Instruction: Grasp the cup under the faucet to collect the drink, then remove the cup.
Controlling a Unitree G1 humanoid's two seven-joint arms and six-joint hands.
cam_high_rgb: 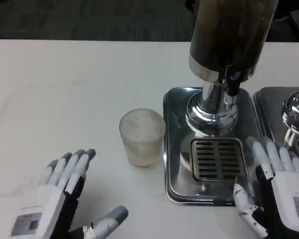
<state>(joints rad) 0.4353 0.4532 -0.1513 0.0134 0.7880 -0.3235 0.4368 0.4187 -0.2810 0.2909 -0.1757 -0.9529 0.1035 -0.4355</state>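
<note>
A ribbed clear glass cup (142,136) stands upright on the white table, just left of the chrome drip tray (177,149) and its slotted grate (218,159). The dispenser's dark tank and faucet (231,82) rise above the tray. My left hand (57,196) lies low at the front left, fingers spread, holding nothing, well short of the cup. At the front right my right hand (276,191) hovers by the tray's right edge with fingers apart and empty.
A second chrome dispenser base (295,117) sits at the right edge. The white table (65,89) stretches wide to the left and behind the cup.
</note>
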